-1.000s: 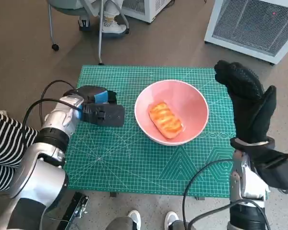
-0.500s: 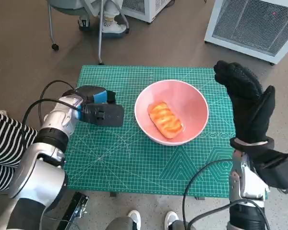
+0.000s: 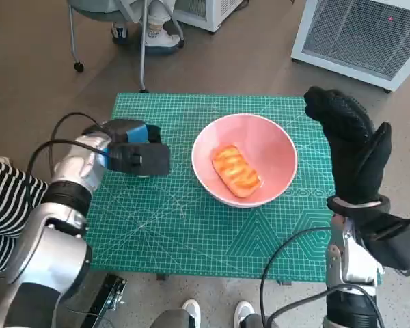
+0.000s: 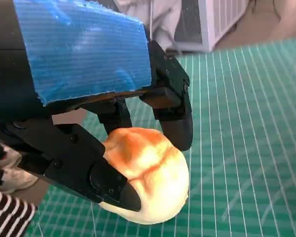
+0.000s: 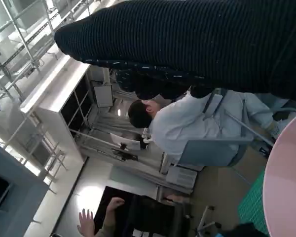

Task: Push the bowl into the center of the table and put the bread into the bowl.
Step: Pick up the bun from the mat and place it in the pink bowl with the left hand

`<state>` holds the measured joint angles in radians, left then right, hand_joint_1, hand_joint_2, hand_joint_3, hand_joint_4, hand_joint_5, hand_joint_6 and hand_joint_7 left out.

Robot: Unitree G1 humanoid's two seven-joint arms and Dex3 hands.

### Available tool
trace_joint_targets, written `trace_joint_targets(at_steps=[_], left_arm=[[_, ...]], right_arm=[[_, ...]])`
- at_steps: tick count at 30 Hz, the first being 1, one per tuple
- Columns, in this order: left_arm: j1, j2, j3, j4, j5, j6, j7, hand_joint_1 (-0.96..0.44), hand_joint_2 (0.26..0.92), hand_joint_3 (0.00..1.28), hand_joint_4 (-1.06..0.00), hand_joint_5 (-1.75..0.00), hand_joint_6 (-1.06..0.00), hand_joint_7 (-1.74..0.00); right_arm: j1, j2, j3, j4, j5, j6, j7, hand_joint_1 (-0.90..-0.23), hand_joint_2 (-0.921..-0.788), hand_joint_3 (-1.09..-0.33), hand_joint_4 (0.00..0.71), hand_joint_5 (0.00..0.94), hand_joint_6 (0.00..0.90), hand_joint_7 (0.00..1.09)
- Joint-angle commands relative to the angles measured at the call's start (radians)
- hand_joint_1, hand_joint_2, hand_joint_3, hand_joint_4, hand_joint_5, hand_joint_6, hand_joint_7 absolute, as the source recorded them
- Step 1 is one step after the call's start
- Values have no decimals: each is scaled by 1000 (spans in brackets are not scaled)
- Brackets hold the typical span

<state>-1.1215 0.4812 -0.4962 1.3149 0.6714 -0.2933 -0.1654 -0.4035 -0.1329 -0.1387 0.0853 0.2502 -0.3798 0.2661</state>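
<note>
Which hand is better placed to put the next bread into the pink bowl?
The left hand: it already holds a bread roll beside the bowl. The right hand is raised upright and holds nothing.

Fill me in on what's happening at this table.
The left hand grips a bread roll over the left part of the green mat, as the left wrist view shows. A pink bowl sits near the middle of the mat with another bread already in it. The right hand is raised beside the bowl's right side, holding nothing.
</note>
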Motion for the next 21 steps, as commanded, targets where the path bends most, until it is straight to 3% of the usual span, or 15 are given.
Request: trace_joint_targets(at_steps=[1, 9, 21], left_arm=[[-39, 36, 47, -53, -46, -56, 3, 1, 920, 42, -763, -1104, -608, -1157], [-24, 88, 126, -166, -121, -189, 4, 2, 917, 21, -796, -1004, -635, -1196], [16, 113, 214, -348, -212, -281, -40, 2, 899, 12, -858, -925, -673, -1169]], right_arm=[[22, 2, 0, 12, 3, 8, 4, -715, -921, -664, 194, 0, 123, 395], [18, 6, 3, 18, -4, 4, 0, -715, -921, -664, 193, 0, 123, 395], [18, 12, 9, 23, 3, 0, 4, -716, -921, -664, 194, 0, 118, 391]])
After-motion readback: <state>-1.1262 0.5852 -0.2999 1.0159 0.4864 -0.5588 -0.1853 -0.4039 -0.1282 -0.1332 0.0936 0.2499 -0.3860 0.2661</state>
